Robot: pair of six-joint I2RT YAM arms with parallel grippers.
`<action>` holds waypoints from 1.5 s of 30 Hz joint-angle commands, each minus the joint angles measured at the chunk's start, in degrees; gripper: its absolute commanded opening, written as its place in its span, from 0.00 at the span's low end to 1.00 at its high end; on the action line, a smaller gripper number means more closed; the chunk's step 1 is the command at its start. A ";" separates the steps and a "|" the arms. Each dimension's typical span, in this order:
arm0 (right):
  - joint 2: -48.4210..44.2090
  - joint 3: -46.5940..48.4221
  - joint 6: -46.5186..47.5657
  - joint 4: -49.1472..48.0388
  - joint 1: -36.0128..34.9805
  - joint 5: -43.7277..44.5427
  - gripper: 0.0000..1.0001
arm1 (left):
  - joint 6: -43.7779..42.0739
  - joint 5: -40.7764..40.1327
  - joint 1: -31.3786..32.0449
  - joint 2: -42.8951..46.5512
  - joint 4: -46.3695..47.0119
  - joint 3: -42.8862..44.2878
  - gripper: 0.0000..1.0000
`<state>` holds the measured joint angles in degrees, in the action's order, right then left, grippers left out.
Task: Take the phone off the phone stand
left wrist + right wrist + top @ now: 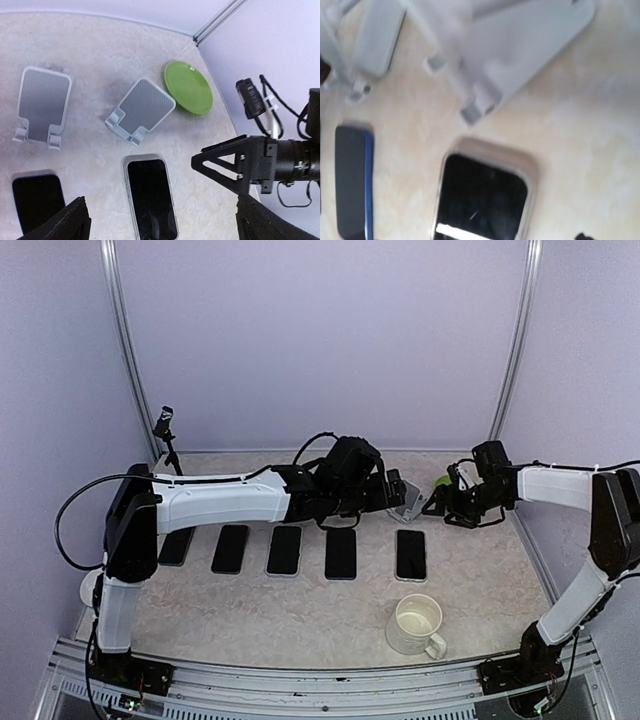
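Bench (pixel 300 625): pale mottled top, closed by walls at the far edge and both sides, with a metal rail (pixel 300 677) along the near edge. Widest bare stretch on the near side of the phone stand (pixel 141 110), beyond the row of phones.

Left arm (pixel 220 502): stretched across from the left, ending above the stand.

Left hand (pixel 167 224): spread wide, foam pads (pixel 67 222) far apart, pinching nothing, poised over the stand's near side.

Right arm (pixel 560 485): reaching in from the right of the stand.

Right hand (pixel 447 502): hovering just right of the stand, seen side-on; spread open.

Green plate (pixel 189 93): flat, far-right of the stand, rim just beside the stand's back corner, close to the wall corner.

Second stand (pixel 42 102): left of the phone stand, bare bench between them, cradle unoccupied.

Phone stand: grey, tilted back, lip towards the phones, cradle unoccupied.

Mug (pixel 415 623): upright, well to the near side of the stand, close to the rail.

Phone (pixel 151 200): off the stand, flat and screen-up, just on its near side, a narrow strip of bench between.

Four more phones (pixel 284 550): flat, in one row, near-left of the stand, narrow gaps between.
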<state>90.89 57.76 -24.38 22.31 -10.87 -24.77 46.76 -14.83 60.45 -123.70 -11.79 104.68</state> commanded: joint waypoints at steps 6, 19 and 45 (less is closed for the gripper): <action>7.83 7.26 -3.30 -4.58 -0.92 6.03 0.77 | -2.92 -2.46 0.02 6.45 0.16 -3.19 0.99; 9.90 10.99 -4.52 -0.45 0.96 10.62 0.33 | -4.36 -5.13 -1.43 15.14 -0.38 -9.23 0.99; 30.67 23.98 -4.94 -3.38 -0.10 15.68 0.01 | -9.30 -1.69 -12.03 23.24 -1.68 -12.46 0.99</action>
<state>118.56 78.70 -29.82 18.98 -10.52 -11.00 38.98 -17.50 50.76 -103.94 -12.73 93.91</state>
